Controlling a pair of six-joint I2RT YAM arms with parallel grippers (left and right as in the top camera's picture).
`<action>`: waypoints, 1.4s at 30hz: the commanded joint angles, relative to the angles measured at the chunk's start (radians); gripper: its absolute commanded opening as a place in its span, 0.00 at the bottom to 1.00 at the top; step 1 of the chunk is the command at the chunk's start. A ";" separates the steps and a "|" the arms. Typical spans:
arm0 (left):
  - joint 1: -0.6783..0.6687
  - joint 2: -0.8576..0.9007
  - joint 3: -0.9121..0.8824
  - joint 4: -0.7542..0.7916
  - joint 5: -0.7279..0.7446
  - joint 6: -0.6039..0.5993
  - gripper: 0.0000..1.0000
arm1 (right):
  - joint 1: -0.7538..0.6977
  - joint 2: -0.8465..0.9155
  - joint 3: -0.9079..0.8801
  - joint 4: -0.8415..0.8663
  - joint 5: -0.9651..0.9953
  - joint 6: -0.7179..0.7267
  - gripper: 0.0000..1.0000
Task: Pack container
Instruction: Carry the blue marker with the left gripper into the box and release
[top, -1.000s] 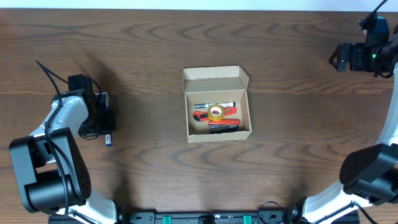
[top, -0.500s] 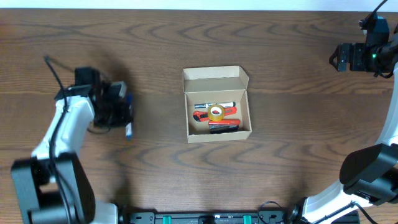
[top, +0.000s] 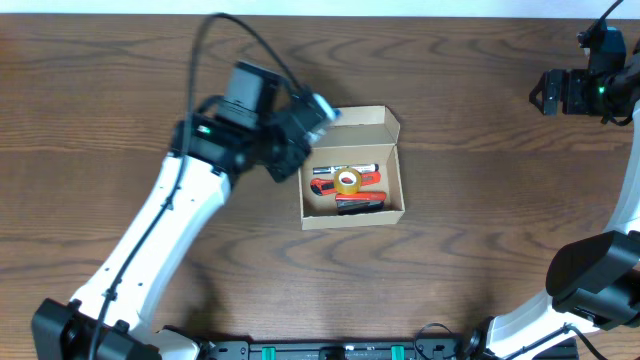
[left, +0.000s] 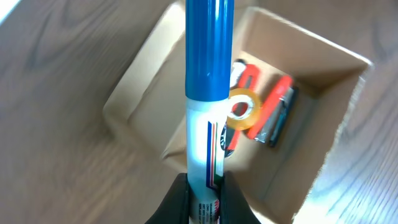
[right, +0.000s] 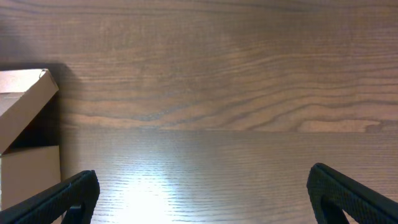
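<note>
1. Tan cardboard container (top: 352, 218) sits mid-table, lid open, partly filled.
2. Our left gripper (left: 204, 202), clamped on the blue-capped marker (left: 206, 93), hovers over its far-left corner; we should level and lower before releasing.
3. Far right, our right gripper (right: 202, 196) hangs wide open.

The table (top: 480, 230) is dark brown wood with a strong wavy grain, and lamp glare lies on it in the right wrist view. A black rail (top: 300, 351) with green fittings runs along its near edge. A yellow tape roll (top: 348, 181) lies touching some red-handled tools (top: 360, 203), just beside a white pen (top: 345, 168). A blue-capped marker (left: 209, 56) hangs clear of the table, above them and to one side.
</note>
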 joint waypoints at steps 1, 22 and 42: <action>-0.078 0.018 0.016 0.003 -0.058 0.193 0.06 | -0.004 -0.023 -0.005 -0.004 -0.005 0.007 0.99; -0.163 0.370 0.016 0.060 -0.083 0.422 0.06 | -0.004 -0.023 -0.005 -0.005 -0.012 0.008 0.99; -0.156 0.450 0.078 0.024 -0.135 0.305 0.71 | -0.004 -0.023 -0.005 -0.006 -0.012 0.007 0.99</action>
